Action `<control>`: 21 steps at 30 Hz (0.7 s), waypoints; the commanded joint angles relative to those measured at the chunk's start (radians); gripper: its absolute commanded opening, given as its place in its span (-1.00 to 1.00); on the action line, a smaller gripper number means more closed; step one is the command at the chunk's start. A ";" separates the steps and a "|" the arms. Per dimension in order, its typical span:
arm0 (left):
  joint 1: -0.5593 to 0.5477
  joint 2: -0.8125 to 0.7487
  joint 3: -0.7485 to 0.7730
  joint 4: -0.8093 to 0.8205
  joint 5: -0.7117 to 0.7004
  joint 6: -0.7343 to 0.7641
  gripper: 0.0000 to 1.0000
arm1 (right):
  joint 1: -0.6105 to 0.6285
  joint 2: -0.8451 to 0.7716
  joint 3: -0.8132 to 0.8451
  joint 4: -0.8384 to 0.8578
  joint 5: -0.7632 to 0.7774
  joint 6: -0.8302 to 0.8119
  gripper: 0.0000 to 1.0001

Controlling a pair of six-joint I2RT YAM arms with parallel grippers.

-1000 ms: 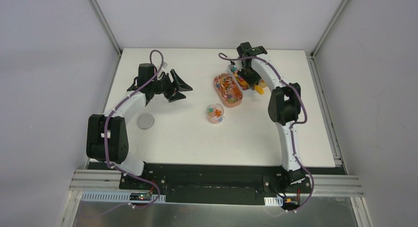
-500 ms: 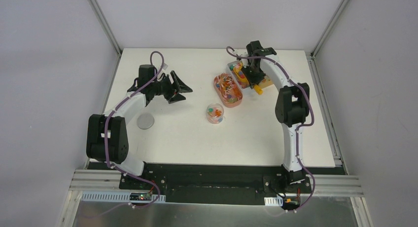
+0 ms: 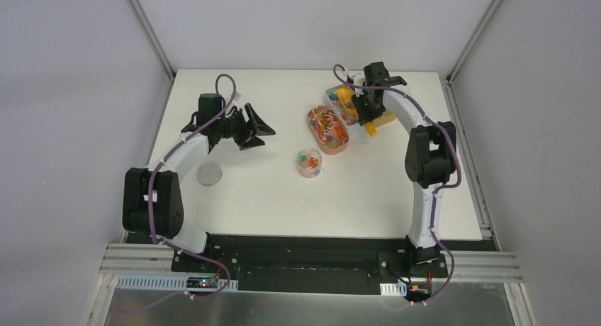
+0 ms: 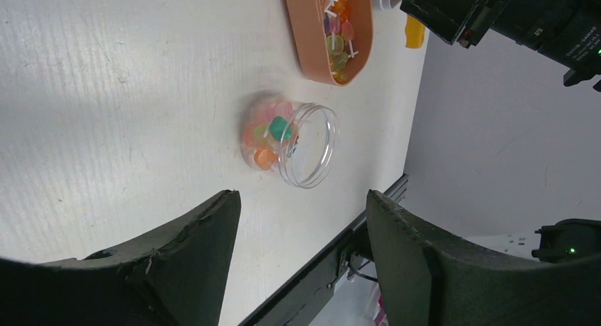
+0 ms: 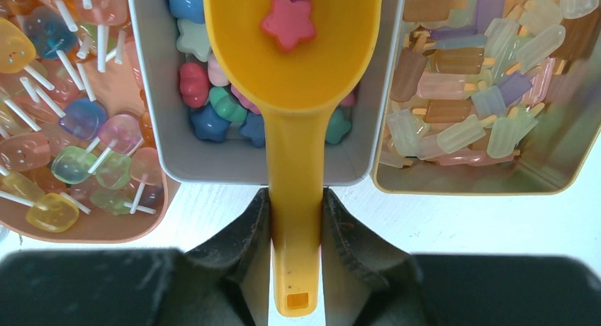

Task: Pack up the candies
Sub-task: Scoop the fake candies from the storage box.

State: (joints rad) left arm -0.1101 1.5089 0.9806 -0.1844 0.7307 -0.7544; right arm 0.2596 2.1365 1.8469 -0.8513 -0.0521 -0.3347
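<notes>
Between jaws of right gripper [image 5: 296, 209]: yellow plastic scoop [image 5: 312, 78], clamped by handle.
Scoop bowl: pink star-shaped candy [image 5: 287, 21] inside.
Left gripper [image 4: 300, 197]: jaws apart, clear round jar [image 4: 290, 145] ahead.

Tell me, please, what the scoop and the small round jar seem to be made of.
The scoop: likely plastic, smooth and opaque yellow-orange, with a moulded hole in its handle end. The jar: probably clear plastic, possibly glass; the candies show through its glossy wall.

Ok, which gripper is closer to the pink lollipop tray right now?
Right. The right gripper, shut on the yellow scoop, is at the white tub right beside the pink tray. The left gripper hangs open, well off on the tray's other side.
</notes>
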 commanded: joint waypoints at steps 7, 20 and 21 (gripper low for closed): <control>0.005 -0.075 0.064 -0.081 -0.044 0.093 0.34 | -0.011 -0.075 -0.118 -0.049 0.000 0.002 -1.00; 0.012 -0.101 0.073 -0.114 -0.061 0.119 0.34 | -0.012 -0.190 -0.254 -0.043 0.011 0.000 -1.00; 0.013 -0.101 0.075 -0.116 -0.062 0.121 0.35 | -0.013 -0.194 -0.260 -0.032 0.009 -0.005 -1.00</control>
State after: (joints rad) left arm -0.1093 1.4525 1.0088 -0.2985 0.6834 -0.6647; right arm 0.2562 1.9862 1.6333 -0.8181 -0.0452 -0.3359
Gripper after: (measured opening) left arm 0.669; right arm 0.266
